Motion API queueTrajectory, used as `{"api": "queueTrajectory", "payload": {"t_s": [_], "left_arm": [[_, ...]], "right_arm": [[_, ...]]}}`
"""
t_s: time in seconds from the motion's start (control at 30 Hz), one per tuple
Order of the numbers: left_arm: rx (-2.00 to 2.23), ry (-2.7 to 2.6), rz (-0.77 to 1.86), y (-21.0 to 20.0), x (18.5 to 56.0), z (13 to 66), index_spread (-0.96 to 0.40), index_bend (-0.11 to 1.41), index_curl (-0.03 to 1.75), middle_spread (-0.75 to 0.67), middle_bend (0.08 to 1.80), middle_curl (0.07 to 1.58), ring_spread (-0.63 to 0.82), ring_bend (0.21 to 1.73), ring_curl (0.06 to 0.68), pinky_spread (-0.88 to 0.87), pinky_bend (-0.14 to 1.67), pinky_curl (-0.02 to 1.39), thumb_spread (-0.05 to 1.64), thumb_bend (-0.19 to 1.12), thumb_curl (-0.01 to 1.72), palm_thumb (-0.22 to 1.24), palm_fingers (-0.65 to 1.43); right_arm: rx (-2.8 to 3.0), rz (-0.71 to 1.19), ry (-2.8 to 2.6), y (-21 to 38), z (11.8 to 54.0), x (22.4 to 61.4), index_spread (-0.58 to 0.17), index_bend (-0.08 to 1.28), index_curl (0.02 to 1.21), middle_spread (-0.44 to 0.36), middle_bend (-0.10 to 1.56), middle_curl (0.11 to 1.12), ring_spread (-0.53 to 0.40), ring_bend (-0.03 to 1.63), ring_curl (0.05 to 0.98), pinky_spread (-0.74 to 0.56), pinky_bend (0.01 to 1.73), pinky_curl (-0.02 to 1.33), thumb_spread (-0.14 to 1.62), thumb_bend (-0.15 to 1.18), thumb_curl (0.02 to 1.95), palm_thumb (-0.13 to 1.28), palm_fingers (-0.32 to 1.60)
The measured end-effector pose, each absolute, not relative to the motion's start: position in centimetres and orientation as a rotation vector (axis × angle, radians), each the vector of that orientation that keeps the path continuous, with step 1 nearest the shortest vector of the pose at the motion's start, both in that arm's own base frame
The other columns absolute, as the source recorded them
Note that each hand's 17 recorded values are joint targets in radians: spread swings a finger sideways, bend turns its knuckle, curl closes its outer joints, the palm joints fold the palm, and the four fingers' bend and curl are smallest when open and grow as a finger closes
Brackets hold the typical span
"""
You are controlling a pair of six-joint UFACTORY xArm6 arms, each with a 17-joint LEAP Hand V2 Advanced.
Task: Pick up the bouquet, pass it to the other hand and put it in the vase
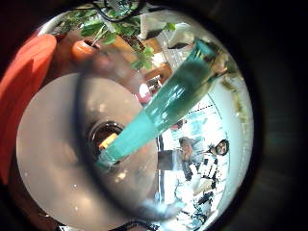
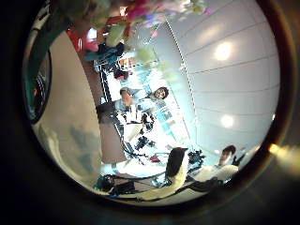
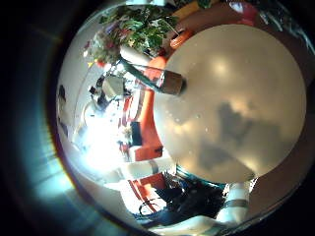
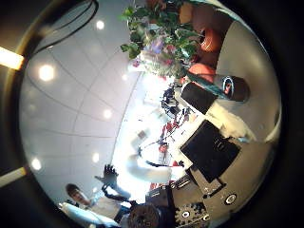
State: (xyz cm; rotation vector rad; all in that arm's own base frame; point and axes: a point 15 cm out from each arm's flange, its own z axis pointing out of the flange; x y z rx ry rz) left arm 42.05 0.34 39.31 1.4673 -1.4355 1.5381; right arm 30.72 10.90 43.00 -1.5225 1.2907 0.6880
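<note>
The bouquet (image 1: 115,34) hung stems-down in the vase (image 1: 108,140), its teal stem (image 1: 168,101) reaching nearly to the base; I couldn't tell either hand's grasp. Next, probably lowering, then letting go.

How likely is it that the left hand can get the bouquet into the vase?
Probably yes: the bouquet, close to that palm, has its teal stem already in through the vase mouth.

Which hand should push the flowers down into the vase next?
Probably the left hand. The bouquet has its teal stem running close across that palm's view, its end near the bottom of the vase. The right palm views show both farther off.
</note>
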Motion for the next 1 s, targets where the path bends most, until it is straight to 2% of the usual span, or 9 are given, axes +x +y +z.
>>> {"api": "queueTrajectory", "payload": {"t_s": [0.23,0.37,0.63,0.83,1.0], "left_arm": [[1.467,-1.435,1.538,0.3,42.0,39.3,0.23,0.15,0.33,0.55,0.18,0.31,0.60,0.53,0.172,0.57,0.19,0.34,0.86,-0.03,0.35,0.08,-0.06],[1.467,-1.435,1.538,0.3,42.0,39.3,0.23,0.16,0.32,0.55,0.18,0.30,0.59,0.52,0.175,0.57,0.19,0.33,0.86,-0.03,0.34,0.08,-0.05],[1.467,-1.435,1.538,0.3,42.0,39.3,0.23,0.16,0.31,0.54,0.18,0.29,0.59,0.50,0.181,0.57,0.19,0.31,0.88,-0.03,0.34,0.09,-0.04],[1.467,-1.435,1.538,0.3,42.0,39.3,0.23,0.17,0.31,0.53,0.19,0.29,0.60,0.49,0.185,0.57,0.19,0.30,0.94,-0.01,0.35,0.21,-0.01],[1.467,-1.435,1.538,0.3,42.0,39.3,0.20,0.21,0.33,0.46,0.23,0.31,0.57,0.48,0.182,0.55,0.16,0.28,0.98,-0.01,0.36,0.31,0.09]], "right_arm": [[-1.566,0.686,1.241,11.8,42.9,30.2,-0.410,0.20,0.43,-0.175,0.23,0.37,-0.047,0.56,0.143,0.48,0.54,0.15,0.95,-0.02,0.56,0.79,0.56],[-1.526,0.749,1.265,11.8,40.9,29.3,-0.415,0.20,0.43,-0.168,0.23,0.37,-0.051,0.56,0.140,0.47,0.54,0.14,0.95,-0.02,0.56,0.79,0.57],[-1.501,0.731,1.259,10.2,41.4,28.7,-0.420,0.19,0.44,-0.145,0.23,0.38,-0.064,0.56,0.135,0.47,0.56,0.12,0.95,-0.02,0.56,0.79,0.58],[-1.552,0.715,1.299,9.8,40.9,28.2,-0.413,0.19,0.44,-0.124,0.24,0.38,-0.050,0.56,0.132,0.47,0.56,0.10,0.95,-0.01,0.57,0.83,0.57],[-1.627,0.712,1.403,9.0,39.1,26.8,-0.407,0.19,0.44,-0.094,0.24,0.38,-0.027,0.56,0.132,0.46,0.55,0.08,0.95,-0.02,0.58,0.86,0.56]]}}
